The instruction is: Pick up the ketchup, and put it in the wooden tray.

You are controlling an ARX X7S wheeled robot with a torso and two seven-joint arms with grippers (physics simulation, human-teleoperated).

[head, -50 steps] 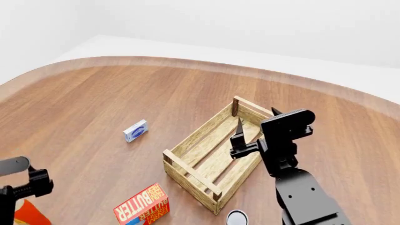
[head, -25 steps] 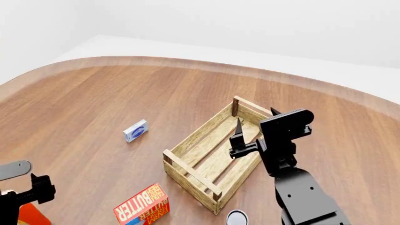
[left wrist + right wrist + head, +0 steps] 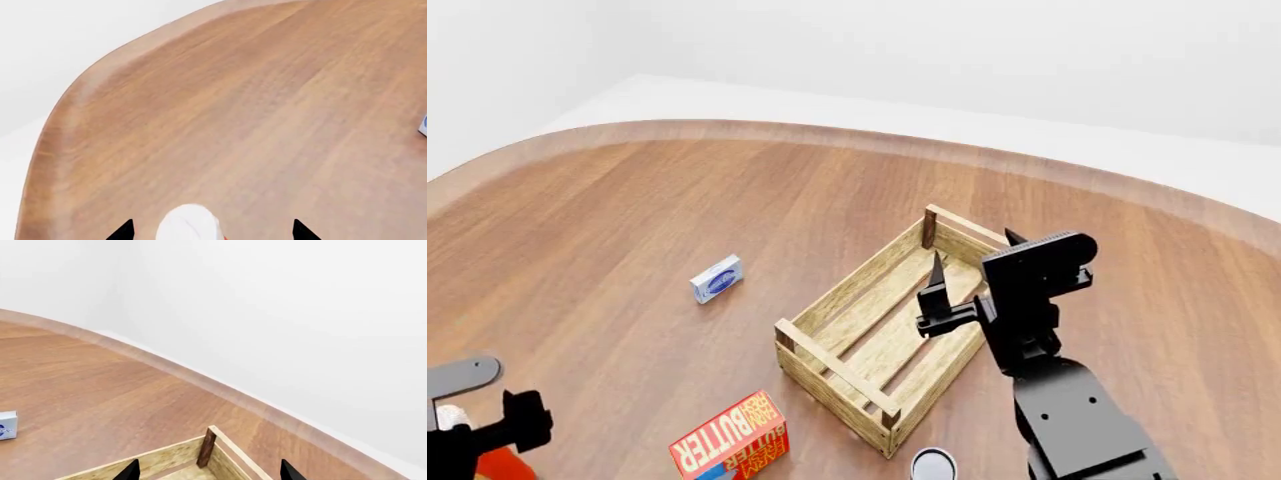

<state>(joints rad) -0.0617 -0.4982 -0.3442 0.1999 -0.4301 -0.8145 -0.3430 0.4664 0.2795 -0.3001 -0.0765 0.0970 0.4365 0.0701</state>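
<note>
The table (image 3: pixel 627 220) carries the tray (image 3: pixel 888 325) at centre, its slats bare. The right gripper (image 3: pixel 974 265) hangs over the tray's right side, fingers apart. The left gripper (image 3: pixel 212 231) sits at the table's near left corner, fingers spread either side of the ketchup (image 3: pixel 189 224), whose white cap shows between them. A butter box (image 3: pixel 731 440) lies just left of the tray; a small blue box (image 3: pixel 717 278) lies farther back.

Simulated tabletop scene: rounded wooden table (image 3: pixel 694 200), blank white surround, grocery items like butter box (image 3: pixel 731 437)
</note>
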